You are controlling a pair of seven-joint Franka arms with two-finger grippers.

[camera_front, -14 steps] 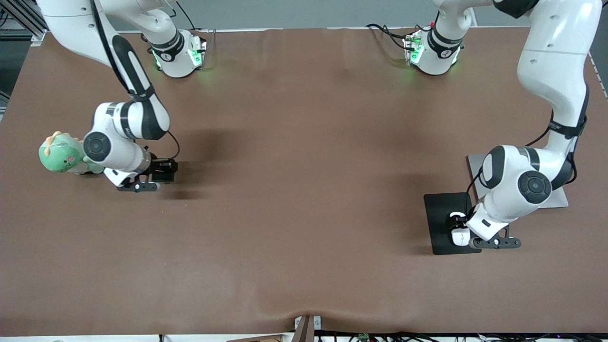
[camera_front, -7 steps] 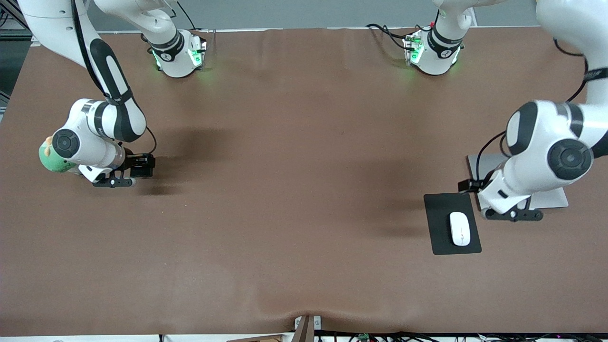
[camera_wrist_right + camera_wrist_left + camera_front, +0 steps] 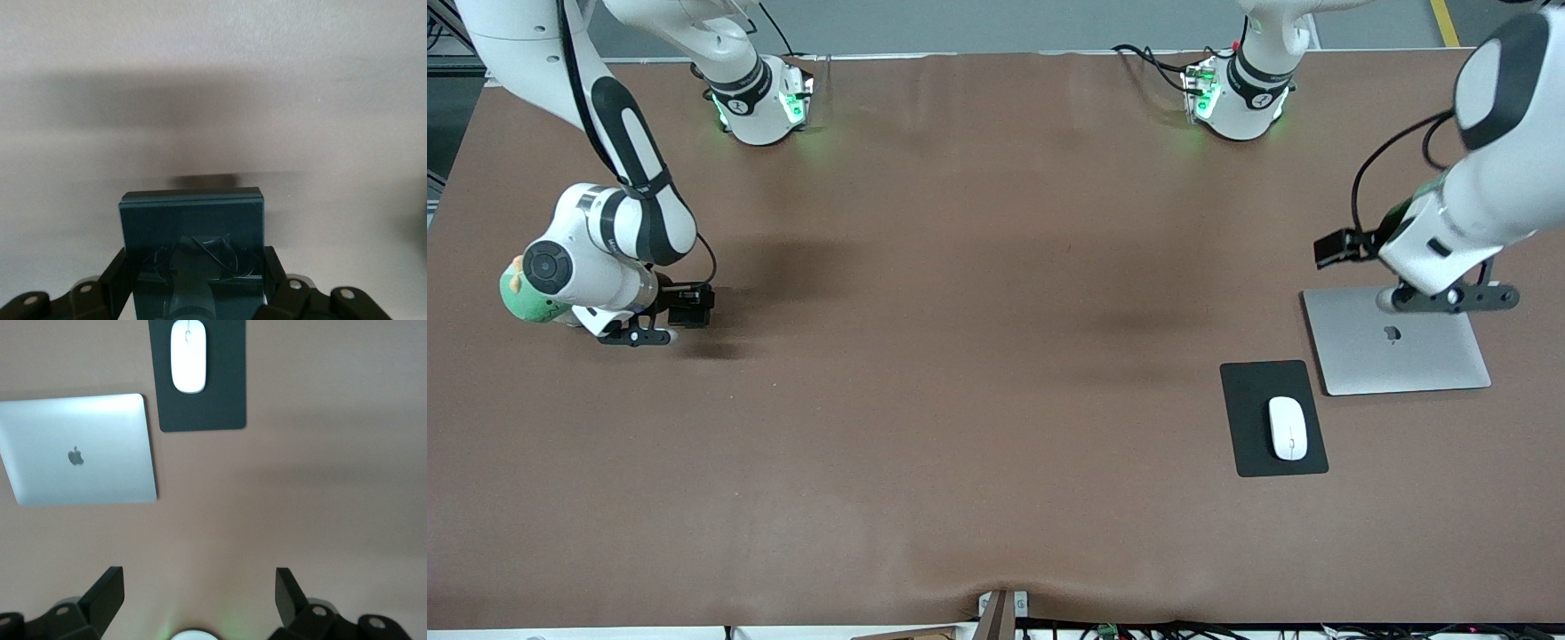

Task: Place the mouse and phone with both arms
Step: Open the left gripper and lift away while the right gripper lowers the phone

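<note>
The white mouse (image 3: 1288, 428) lies on the black mouse pad (image 3: 1250, 391), also seen in the left wrist view (image 3: 188, 363). My left gripper (image 3: 1446, 298) is open and empty, raised over the silver laptop (image 3: 1400, 356); its fingers (image 3: 107, 590) stand wide apart. My right gripper (image 3: 639, 336) is low over the table at the right arm's end, beside a green plush toy (image 3: 523, 300). In the right wrist view it (image 3: 193, 270) is shut on the dark phone (image 3: 192, 230), held flat between its fingers. The phone shows in the front view.
The closed laptop (image 3: 80, 450) lies beside the mouse pad (image 3: 223, 400), farther from the front camera. The brown table cover (image 3: 978, 356) is bare through the middle. A small bracket (image 3: 1000, 609) sits at the table's front edge.
My left gripper rose and moved over the laptop. My right gripper carried the phone toward the plush toy, then nearly stopped.
</note>
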